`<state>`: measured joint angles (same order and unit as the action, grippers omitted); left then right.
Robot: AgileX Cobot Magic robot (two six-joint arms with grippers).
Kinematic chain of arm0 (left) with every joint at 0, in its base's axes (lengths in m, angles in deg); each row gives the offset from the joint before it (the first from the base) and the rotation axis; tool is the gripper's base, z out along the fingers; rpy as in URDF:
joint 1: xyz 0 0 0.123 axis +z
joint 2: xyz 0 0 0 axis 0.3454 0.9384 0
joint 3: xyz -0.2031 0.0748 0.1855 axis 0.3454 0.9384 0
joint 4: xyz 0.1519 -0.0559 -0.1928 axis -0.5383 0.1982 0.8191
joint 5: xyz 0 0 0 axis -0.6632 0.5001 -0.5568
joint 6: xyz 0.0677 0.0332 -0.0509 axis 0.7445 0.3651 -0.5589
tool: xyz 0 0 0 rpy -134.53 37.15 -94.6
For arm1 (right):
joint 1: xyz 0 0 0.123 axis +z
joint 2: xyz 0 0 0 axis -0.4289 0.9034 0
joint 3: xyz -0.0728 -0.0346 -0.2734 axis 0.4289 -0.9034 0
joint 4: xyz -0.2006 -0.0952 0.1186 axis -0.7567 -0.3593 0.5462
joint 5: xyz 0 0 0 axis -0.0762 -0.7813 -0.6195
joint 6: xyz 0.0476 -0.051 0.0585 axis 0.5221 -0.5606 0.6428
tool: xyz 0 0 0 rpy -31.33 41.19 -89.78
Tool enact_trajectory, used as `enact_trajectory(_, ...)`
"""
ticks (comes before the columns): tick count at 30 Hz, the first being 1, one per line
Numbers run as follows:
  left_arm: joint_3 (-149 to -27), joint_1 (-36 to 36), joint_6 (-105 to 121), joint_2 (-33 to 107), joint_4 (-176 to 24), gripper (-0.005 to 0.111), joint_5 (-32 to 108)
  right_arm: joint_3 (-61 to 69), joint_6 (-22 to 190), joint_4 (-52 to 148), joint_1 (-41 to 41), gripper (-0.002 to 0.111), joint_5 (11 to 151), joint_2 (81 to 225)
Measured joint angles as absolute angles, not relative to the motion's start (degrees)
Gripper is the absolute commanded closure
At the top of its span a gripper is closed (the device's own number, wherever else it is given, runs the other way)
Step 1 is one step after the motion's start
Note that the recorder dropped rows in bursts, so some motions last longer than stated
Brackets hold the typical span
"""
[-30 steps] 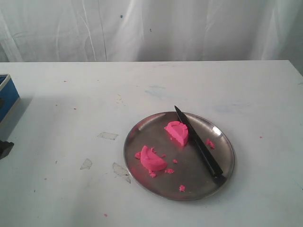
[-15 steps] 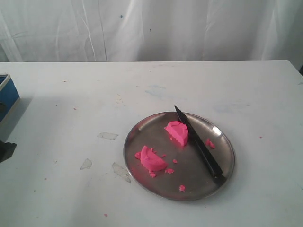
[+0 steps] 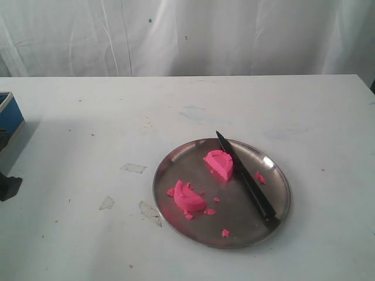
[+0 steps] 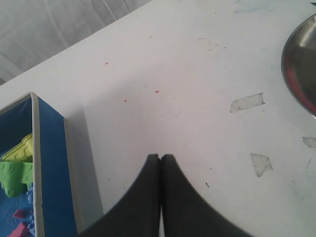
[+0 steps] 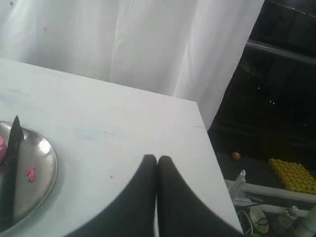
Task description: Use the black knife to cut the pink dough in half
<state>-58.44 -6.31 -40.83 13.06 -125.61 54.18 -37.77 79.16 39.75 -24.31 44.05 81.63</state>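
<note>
The pink dough lies as two half-round chunks on the steel plate [image 3: 275,170]: one chunk [image 3: 219,163] at the middle, the other [image 3: 188,197] nearer the front left. The black knife [image 3: 246,178] rests on the plate just right of the middle chunk, tip pointing away, and shows again in the right wrist view [image 5: 10,163]. My left gripper [image 4: 160,157] is shut and empty above the bare table by the blue box; in the exterior view only its dark tip [image 3: 9,187] shows at the left edge. My right gripper [image 5: 157,158] is shut and empty near the table's right edge.
A blue box [image 4: 52,168] with green and yellow moulds stands at the table's left edge. Tiny pink crumbs [image 3: 225,232] dot the plate. Tape scraps [image 3: 133,168] stick to the table left of the plate. White curtains hang behind; the table's right edge [image 5: 210,148] drops to clutter.
The dark tip of my left gripper at the left edge has drifted slightly down and right. The dough, knife and plate have not moved.
</note>
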Motion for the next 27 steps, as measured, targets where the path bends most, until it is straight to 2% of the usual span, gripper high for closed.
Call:
enact_trajectory(2, -58.4, -6.3, -40.8, 13.1, -125.5, 0.107, 54.2, -42.1, 79.4, 39.2, -24.3, 0.108, 51.7, 81.6)
enact_trajectory(5, -58.4, -6.3, -40.8, 13.1, -125.5, 0.107, 54.2, -53.8, 79.9, 39.1, -25.1, 0.108, 72.2, 81.6)
enact_trajectory(8, -58.4, -6.3, -40.8, 13.1, -125.5, 0.107, 54.2, -59.3, 80.0, 41.4, -25.6, 0.108, 80.9, 81.6)
enact_trajectory(20, -58.4, -6.3, -40.8, 13.1, -125.4, 0.107, 54.2, -60.2, 80.1, 42.9, -26.4, 0.108, 61.2, 81.6)
enact_trajectory(27, -58.4, -6.3, -40.8, 13.1, -125.4, 0.107, 54.2, -60.2, 80.1, 42.9, -26.4, 0.108, 59.7, 81.6)
